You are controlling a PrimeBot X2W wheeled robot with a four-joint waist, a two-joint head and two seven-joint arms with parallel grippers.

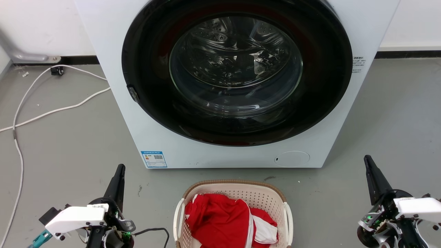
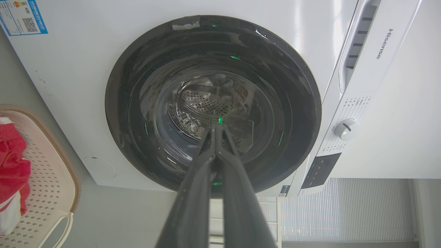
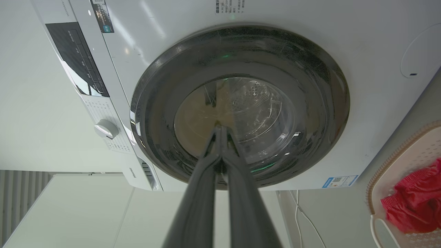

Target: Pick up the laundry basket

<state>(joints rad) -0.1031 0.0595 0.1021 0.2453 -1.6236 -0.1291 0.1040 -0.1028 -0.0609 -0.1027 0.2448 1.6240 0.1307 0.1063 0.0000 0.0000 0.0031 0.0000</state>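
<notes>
The laundry basket (image 1: pixel 241 193) sits on the grey floor in front of the washing machine, cream with a brown rim and white side handles; red and white clothes (image 1: pixel 220 220) lie in it. Its rim also shows as the basket (image 2: pixel 51 179) at the left wrist view's left edge and the basket (image 3: pixel 413 151) at the right wrist view's right edge. My left gripper (image 1: pixel 120 167) stands left of the basket, shut and empty, well apart from it. My right gripper (image 1: pixel 367 158) stands to the right, also shut and empty. Both point at the machine: left gripper (image 2: pixel 216 128), right gripper (image 3: pixel 219 129).
The white washing machine (image 1: pixel 155 131) with its shut round glass door (image 1: pixel 237 69) stands right behind the basket. White cables (image 1: pixel 51 110) trail over the floor at the left. Open grey floor lies on either side of the basket.
</notes>
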